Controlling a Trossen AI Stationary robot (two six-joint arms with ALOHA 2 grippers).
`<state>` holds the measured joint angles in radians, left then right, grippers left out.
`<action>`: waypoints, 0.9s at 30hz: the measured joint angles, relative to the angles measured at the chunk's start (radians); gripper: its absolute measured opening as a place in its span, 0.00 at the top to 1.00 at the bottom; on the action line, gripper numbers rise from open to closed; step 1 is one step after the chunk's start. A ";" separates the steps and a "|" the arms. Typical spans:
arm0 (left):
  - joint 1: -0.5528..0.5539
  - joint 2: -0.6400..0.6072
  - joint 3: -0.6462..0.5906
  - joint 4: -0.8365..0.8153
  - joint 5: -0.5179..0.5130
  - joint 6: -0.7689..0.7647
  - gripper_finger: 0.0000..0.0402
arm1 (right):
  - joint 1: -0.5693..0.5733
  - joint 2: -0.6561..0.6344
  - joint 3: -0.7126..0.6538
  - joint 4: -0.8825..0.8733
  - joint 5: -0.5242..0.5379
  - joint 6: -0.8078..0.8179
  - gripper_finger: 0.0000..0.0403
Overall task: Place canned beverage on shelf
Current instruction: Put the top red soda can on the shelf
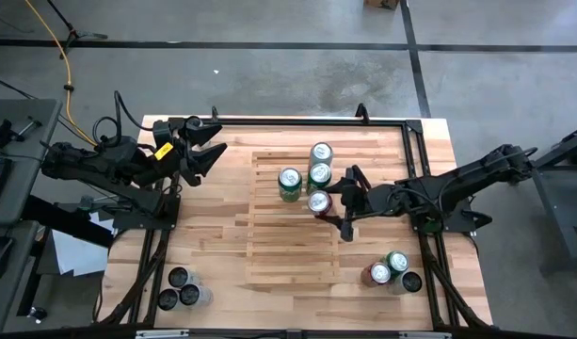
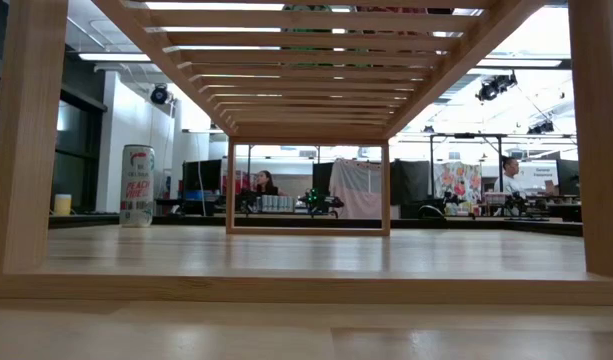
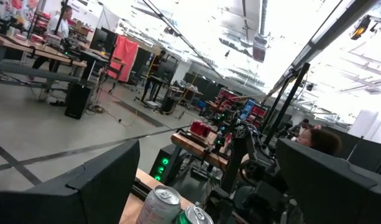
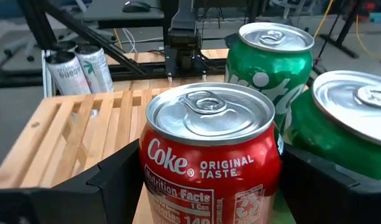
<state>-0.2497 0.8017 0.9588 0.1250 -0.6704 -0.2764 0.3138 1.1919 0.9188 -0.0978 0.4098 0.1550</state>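
Observation:
The slatted wooden shelf (image 1: 293,235) stands in the middle of the table. A green can (image 1: 289,184) and two more cans (image 1: 320,162) stand on its far part. My right gripper (image 1: 337,203) reaches in from the table's right. It is shut on a red Coke can (image 4: 209,155) just beside the green cans (image 4: 271,68). My left gripper (image 1: 208,155) is open and empty above the table's far left. It hangs clear of the shelf, and its fingers (image 3: 103,180) are spread wide. My right gripper pinches the Coke can's lower body between its two fingers, one on each side (image 4: 143,168). The fingers come in about level from the table's right. The can is upright with its top up. Its bottom is hidden, so I cannot tell whether it stands on the slats.
Three cans (image 1: 392,270) stand at the table's near right, and three slim cans (image 1: 182,289) at its near left. The low view looks under the shelf (image 2: 306,60) and shows a tall white can (image 2: 137,185) on the tabletop. People sit at desks far behind.

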 joint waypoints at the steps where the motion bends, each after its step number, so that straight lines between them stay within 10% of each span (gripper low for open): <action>1: 0.000 0.000 0.000 0.000 0.000 0.000 0.08 | 0.000 0.000 0.000 -0.001 0.005 0.002 0.24; 27: 0.000 0.000 0.000 0.000 0.001 0.000 0.08 | 0.000 0.000 0.002 -0.027 0.076 0.000 0.24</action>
<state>-0.2493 0.8017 0.9588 0.1249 -0.6697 -0.2764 0.3138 1.1915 0.9204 -0.1244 0.4859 0.1552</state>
